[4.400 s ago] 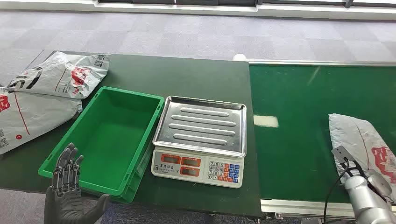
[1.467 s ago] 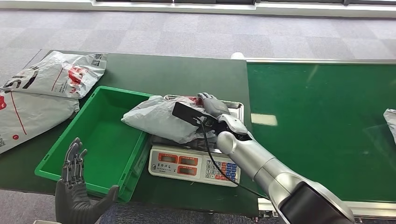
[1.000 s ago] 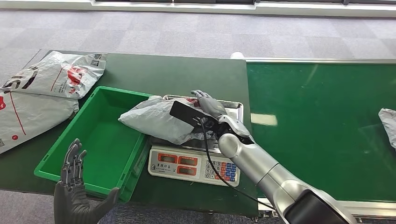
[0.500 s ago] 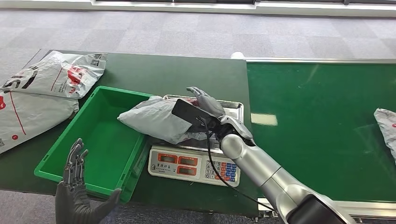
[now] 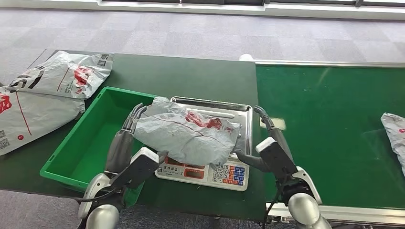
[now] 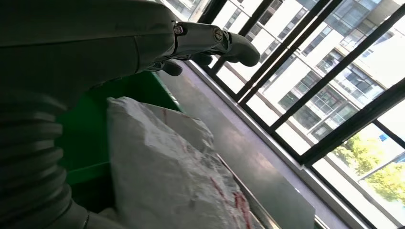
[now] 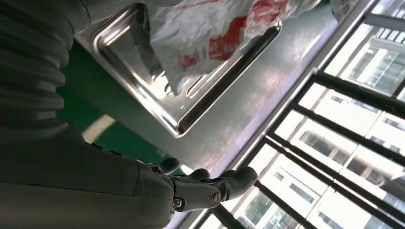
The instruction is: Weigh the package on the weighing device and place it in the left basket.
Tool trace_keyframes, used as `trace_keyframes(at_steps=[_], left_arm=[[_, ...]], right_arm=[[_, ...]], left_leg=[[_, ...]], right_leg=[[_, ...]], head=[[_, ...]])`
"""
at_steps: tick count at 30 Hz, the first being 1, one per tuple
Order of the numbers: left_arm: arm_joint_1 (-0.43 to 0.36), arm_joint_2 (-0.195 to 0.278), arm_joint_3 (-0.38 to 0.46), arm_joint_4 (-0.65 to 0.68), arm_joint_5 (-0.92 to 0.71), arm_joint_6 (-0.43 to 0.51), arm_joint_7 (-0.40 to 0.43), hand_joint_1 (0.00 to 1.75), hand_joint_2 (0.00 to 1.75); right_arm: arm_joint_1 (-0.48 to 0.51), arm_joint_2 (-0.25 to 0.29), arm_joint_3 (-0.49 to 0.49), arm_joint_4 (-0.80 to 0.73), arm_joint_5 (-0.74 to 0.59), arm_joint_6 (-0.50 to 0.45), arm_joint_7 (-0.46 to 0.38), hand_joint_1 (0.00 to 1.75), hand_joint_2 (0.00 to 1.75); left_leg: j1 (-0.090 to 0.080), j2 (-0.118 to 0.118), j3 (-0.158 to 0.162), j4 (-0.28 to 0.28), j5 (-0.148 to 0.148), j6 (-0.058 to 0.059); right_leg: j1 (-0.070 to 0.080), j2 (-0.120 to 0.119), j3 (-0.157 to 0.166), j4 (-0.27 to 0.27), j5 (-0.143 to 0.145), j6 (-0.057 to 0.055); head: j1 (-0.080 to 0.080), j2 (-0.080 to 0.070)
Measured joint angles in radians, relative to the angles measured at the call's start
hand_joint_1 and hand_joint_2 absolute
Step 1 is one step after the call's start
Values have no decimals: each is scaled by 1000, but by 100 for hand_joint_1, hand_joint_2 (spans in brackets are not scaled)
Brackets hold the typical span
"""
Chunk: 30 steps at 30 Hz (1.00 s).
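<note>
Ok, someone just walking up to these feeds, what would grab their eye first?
The crumpled grey package with red print, lying on the scale and overhanging its front and the green basket. Next, both hands flank it: the left hand at its basket-side edge, the right hand beside the scale's right edge. More packages lie on the table left of the basket.

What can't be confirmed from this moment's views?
- Scale readout: head view, the package overhangs the displays, digits too small.
- Left robot hand contact: head view, fingers show in front of the package's edge.
- Second conveyor package: cut off by the picture's edge.
</note>
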<state>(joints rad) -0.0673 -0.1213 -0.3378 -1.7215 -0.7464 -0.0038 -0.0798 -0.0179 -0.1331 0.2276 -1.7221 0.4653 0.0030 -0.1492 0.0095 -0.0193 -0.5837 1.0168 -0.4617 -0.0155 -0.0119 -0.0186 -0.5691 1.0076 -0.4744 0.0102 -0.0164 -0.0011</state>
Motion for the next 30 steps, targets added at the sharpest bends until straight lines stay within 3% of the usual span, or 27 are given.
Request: trace_keyframes(at_steps=[4, 11, 15, 16, 19, 20, 25, 30], left_arm=[[-126, -7, -77, 114, 10, 25, 39, 0, 175], [-217, -17, -114, 234, 21, 34, 63, 0, 175], [-258, -34, -118, 309, -13, 34, 83, 0, 175], [-270, -41, -123, 332, -24, 34, 86, 15, 175], [-312, -66, -147, 416, -58, 29, 110, 146, 175], [-327, -75, -156, 447, -73, 20, 127, 175, 175], [-388, -117, -198, 623, -178, -56, 232, 175, 175], [-420, -127, -209, 742, -258, -96, 278, 175, 175]], right_arm=[[106, -2, -94, -62, -79, -32, -74, 0, 175], [237, 6, -156, -104, -223, -137, -144, 0, 175], [274, 49, -167, -127, -406, -264, -340, 0, 175], [277, 60, -169, -138, -434, -301, -381, 0, 175], [277, 71, -163, -164, -468, -384, -439, 0, 175], [275, 72, -159, -170, -475, -408, -452, 0, 175], [243, 67, -119, -177, -503, -489, -491, 0, 175], [219, 62, -82, -177, -506, -520, -494, 0, 175]], left_leg=[[0, 12, 1, 0, 0, 0], [0, 13, 0, 0, 0, 0], [0, 14, 0, 0, 0, 0], [0, 14, 0, 0, 0, 0], [0, 14, 0, 0, 0, 0], [0, 14, 0, 0, 0, 0], [-1, 15, 0, 0, 1, 1], [-1, 15, 0, 0, 1, 1]], right_leg=[[-1, 13, -4, 0, 3, 1], [1, 13, -5, 0, 3, 1], [1, 15, -6, 0, 3, 1], [1, 15, -6, 0, 3, 1], [0, 16, -6, 0, 3, 1], [0, 16, -5, 0, 3, 1], [-2, 16, -5, 0, 4, 2], [-1, 17, -5, 0, 4, 2]], head=[[0, 0], [0, 0], [0, 0], [0, 0], [0, 0], [0, 0], [0, 0], [0, 0]])
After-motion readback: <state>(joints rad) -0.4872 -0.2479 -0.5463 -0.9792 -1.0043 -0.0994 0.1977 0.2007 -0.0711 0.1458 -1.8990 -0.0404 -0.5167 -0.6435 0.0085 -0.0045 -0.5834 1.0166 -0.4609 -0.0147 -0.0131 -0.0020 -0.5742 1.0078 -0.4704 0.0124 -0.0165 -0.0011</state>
